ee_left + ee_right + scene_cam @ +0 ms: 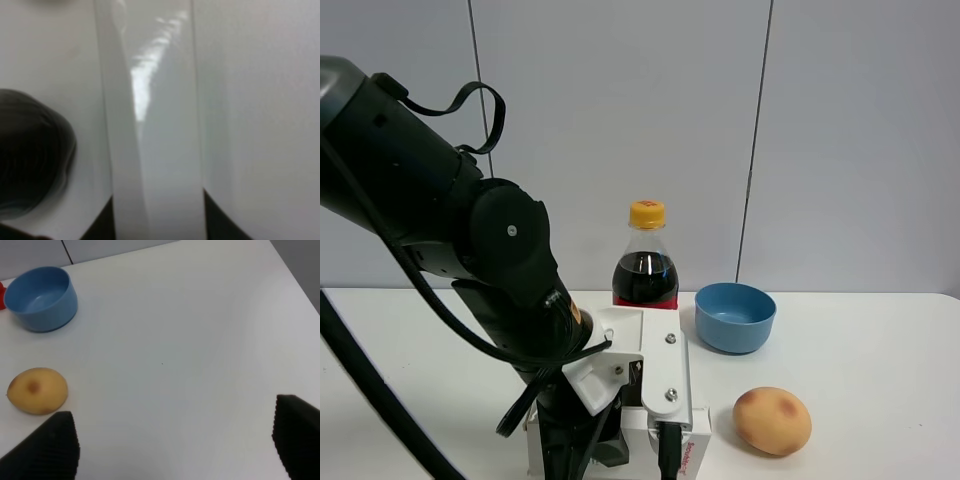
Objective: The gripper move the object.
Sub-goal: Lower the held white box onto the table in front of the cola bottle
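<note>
The white box (pixel 698 432) with red lettering on its side lies at the table's front edge, mostly hidden under my left gripper (pixel 625 455). The gripper's white bracket and black fingers come down over the box. In the left wrist view the box (pixel 155 115) fills the frame as a white strip, and my left gripper (pixel 157 227) has a dark fingertip tight against each side of it. My right gripper (pixel 175 450) is open and empty over bare table, and it is out of the exterior view.
A cola bottle (pixel 646 265) with a yellow cap stands behind the box. A blue bowl (pixel 735 317) sits to its right, also in the right wrist view (pixel 41 298). A tan muffin (pixel 773 421) lies right of the box, also in the right wrist view (pixel 37 390).
</note>
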Controlling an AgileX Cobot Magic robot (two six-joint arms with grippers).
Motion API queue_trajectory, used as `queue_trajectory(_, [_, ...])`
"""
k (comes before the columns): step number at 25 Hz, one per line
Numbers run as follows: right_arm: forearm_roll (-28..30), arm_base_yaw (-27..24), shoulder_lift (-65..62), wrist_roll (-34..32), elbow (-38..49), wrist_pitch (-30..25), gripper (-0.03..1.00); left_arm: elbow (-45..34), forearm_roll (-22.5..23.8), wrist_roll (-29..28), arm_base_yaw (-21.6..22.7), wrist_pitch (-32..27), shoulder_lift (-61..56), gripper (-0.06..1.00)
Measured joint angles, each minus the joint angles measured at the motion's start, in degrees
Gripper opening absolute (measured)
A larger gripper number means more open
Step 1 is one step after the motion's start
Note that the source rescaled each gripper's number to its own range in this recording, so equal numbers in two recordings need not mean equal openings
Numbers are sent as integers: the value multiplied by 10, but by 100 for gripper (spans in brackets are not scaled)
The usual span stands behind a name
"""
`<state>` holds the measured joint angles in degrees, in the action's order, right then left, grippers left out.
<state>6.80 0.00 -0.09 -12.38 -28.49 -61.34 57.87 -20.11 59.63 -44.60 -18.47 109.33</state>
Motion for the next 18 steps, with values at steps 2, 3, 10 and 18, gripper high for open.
queue_trajectory(2, [0,0,0,0,0,0,100,0,0,2,0,0,0,0])
queue_trajectory(3, [0,0,0,0,0,0,100,0,0,2,0,0,0,1])
queue_trajectory(10, [0,0,0,0,0,0,100,0,-1,4,0,4,0,16])
queue_trajectory(18, [0,0,0,0,0,0,100,0,-2,4,0,6,0,24])
